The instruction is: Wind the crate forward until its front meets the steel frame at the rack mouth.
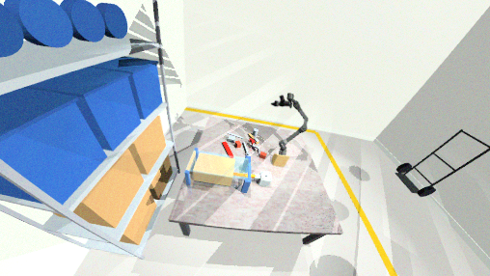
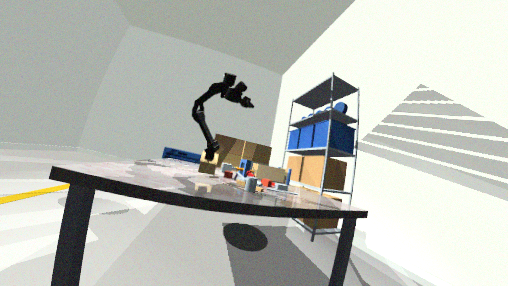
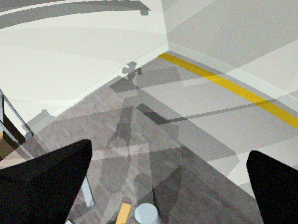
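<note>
The tan crate [image 1: 212,170] [image 2: 270,172] sits inside the clear cubby between blue end frames, looking flat. A gap shows between its front and the blue frame [image 1: 246,179] at the winch end. An orange-yellow strap crosses the gap towards the pale winch [image 1: 264,179] [image 2: 227,167]. My gripper [image 1: 273,103] [image 2: 251,104] [image 3: 173,155] is open and empty, high above the bench. Tools lie behind the cubby, among them a red bar [image 1: 228,149] and a grey cylinder [image 3: 146,213] [image 2: 251,185]. I cannot make out which one is the winch handle.
The bench [image 1: 217,209] [image 3: 100,125] carries it all. My arm stands on a tan block [image 1: 281,159] [image 2: 208,164]. A tall shelf rack with blue bins [image 1: 53,150] [image 2: 314,136] stands beyond the cubby's far end. A hand truck [image 1: 454,171] is off to the right.
</note>
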Tool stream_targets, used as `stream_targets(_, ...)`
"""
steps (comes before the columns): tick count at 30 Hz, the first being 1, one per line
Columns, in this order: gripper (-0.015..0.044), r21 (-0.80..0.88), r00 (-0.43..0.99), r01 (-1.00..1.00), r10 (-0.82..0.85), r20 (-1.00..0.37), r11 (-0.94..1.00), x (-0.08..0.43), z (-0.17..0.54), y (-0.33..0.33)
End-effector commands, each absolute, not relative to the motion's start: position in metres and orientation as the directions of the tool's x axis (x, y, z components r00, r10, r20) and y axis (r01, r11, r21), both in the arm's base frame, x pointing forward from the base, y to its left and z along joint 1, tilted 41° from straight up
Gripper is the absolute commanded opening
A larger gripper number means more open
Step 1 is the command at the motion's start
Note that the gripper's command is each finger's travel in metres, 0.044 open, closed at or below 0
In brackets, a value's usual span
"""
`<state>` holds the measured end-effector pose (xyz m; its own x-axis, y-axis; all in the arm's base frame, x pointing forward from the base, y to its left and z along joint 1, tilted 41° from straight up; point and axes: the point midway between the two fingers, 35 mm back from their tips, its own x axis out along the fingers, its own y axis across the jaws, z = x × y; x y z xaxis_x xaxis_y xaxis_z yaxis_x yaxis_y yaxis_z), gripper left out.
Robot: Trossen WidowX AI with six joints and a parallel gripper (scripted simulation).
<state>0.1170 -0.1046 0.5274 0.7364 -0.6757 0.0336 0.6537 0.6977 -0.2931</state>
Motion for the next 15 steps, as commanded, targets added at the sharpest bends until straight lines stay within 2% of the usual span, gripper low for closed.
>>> stream_targets(1,0.0440,-0.192,0.738,0.629,-0.657,-0.155,0.753,0.169,0.480,-0.121)
stream_targets(8,0.0440,-0.087,0.632,0.653,-0.605,-0.484,0.752,0.238,0.379,-0.125)
stream_targets(15,0.0440,-0.129,0.404,0.729,-0.576,-0.711,0.672,0.271,0.272,-0.106)
